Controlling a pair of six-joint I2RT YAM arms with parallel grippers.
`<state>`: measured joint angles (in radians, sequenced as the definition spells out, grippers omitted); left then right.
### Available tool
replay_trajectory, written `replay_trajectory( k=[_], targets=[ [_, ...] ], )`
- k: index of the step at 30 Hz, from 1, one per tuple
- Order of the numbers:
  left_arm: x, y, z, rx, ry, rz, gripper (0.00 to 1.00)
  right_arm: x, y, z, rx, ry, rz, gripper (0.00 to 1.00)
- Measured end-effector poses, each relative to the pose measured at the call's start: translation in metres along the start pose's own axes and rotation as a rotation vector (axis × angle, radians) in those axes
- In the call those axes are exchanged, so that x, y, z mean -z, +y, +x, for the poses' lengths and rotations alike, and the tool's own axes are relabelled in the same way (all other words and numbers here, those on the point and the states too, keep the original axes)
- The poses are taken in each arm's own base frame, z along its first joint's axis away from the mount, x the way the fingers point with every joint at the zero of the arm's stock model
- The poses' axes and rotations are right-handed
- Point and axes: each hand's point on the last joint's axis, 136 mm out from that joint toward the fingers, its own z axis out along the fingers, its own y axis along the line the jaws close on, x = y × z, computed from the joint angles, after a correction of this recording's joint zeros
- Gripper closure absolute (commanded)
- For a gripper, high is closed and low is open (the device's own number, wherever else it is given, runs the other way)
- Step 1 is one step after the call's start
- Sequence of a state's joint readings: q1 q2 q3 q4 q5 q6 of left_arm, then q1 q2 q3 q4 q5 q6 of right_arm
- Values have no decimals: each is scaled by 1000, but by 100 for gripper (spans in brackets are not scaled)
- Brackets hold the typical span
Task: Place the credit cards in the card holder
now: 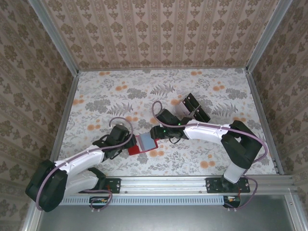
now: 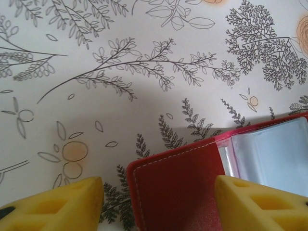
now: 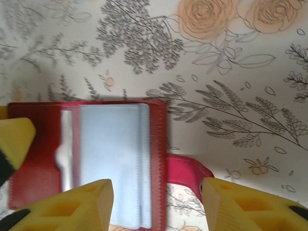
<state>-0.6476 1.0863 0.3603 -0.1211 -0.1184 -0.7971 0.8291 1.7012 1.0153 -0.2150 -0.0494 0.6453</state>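
Care first: our left claw (image 2: 158, 185) and right claw (image 3: 156, 183) hang half open, holding nothing, over the open card holder (image 1: 137, 148) mid-worktop (image 1: 120, 86). We should press it flat, then fetch the credit cards (image 1: 192, 108), far right.

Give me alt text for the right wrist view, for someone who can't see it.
The red card holder lies open on the floral table, greyish sleeves facing up, a red strap sticking out to its right. The right pincer, yellow fingers apart, sits at the bottom edge over the holder's right side, gripping nothing.
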Motion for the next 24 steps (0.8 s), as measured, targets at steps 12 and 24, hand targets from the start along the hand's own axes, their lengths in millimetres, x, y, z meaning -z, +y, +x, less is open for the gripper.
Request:
replay_trajectory(
  k=[12,24],
  targets=[
    [-19,-8,-7,-3,8,-14,56,-14,-26,14,-8,20,91,87],
    [-49,-57,-39,-50,11,72,52,20,-49,28,-79,-32,118,56]
  ],
)
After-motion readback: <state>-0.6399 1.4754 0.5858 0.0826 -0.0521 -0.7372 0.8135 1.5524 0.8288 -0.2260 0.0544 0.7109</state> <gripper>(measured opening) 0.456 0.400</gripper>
